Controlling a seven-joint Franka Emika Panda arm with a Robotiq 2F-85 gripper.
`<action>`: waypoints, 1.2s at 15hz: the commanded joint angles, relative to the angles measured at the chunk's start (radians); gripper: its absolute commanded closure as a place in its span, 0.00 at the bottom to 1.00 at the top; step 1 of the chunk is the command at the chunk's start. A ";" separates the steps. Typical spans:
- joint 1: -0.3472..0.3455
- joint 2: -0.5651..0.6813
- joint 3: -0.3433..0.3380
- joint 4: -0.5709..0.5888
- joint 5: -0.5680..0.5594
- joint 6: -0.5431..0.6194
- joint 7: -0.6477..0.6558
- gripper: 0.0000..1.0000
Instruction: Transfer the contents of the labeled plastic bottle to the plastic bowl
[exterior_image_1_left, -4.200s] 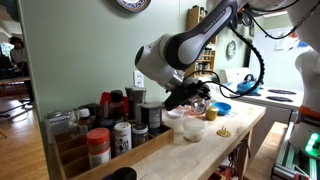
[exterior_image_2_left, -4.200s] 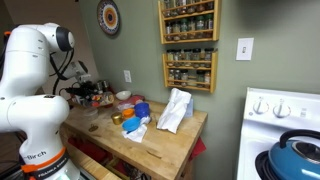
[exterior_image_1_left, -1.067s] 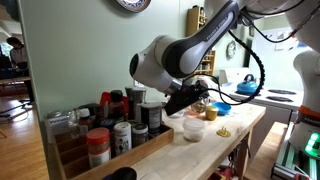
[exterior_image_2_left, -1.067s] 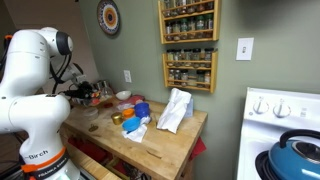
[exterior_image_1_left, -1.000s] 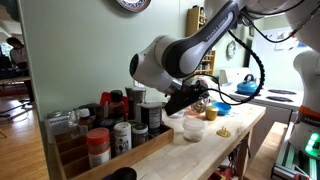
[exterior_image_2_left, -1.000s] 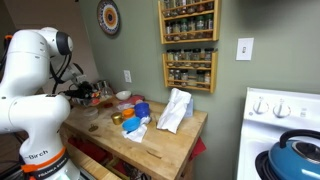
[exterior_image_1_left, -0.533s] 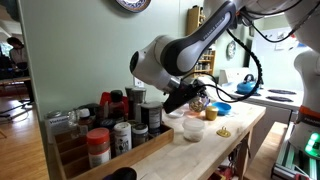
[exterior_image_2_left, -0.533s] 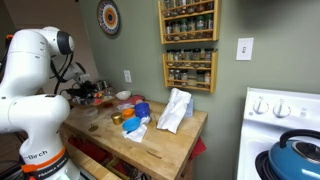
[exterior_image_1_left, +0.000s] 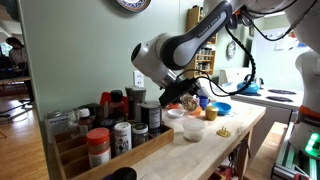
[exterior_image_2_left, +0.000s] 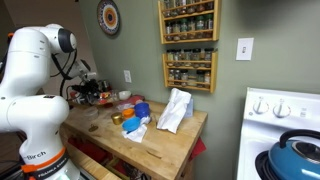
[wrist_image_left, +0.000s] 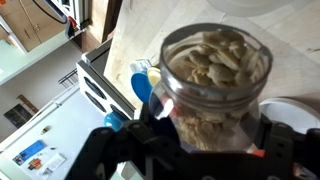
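Grip looks firm: the claw (exterior_image_1_left: 184, 96) is clamped on the labeled plastic bottle (wrist_image_left: 214, 75), its uncapped mouth full of pale chunks, held raised off the counter (exterior_image_1_left: 238, 124). Just below the claw sits the plastic bowl (exterior_image_1_left: 193, 129) — the height likely leaves room to tip over its rim.

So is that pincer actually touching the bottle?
Touching. In the wrist view the pincer presses against both sides of the open bottle, with no gap showing.
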 joint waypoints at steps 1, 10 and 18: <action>-0.057 -0.082 0.012 -0.083 0.053 0.094 -0.084 0.37; -0.070 -0.058 0.002 -0.042 0.073 0.100 -0.115 0.12; -0.191 -0.135 0.021 -0.079 0.279 0.255 -0.380 0.37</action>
